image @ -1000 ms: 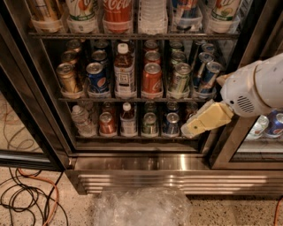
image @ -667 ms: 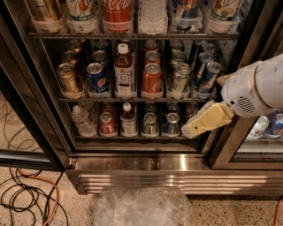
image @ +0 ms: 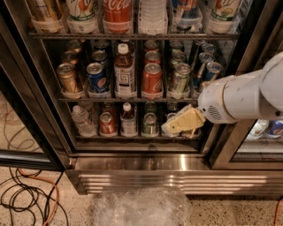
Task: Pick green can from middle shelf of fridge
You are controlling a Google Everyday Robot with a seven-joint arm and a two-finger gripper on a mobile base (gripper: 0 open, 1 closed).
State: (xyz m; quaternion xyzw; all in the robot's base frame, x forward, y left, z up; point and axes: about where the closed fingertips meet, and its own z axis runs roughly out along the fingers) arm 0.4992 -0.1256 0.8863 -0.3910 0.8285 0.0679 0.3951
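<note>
Hand (image: 173, 127) is creeping left, hanging below the green can (image: 180, 78), which is sitting on the middle shelf (image: 132, 99) beside the red can (image: 151, 79). Can't tell its spread. Should be rising, centring first.

The gripper (image: 171, 127) hangs before the right end of the lowest rack (image: 110, 137), hiding whatever stands behind it, and its white arm (image: 247, 95) runs off the right edge. The fridge (image: 146, 170) is cut off at the top, so the top-shelf cans (image: 117, 13) show only their lower parts (tops out of view). On the middle shelf (image: 132, 99) the green can (image: 180, 78) has lettering too blurred to read, and the rear cans (image: 152, 56) are mostly hidden by the front row.
</note>
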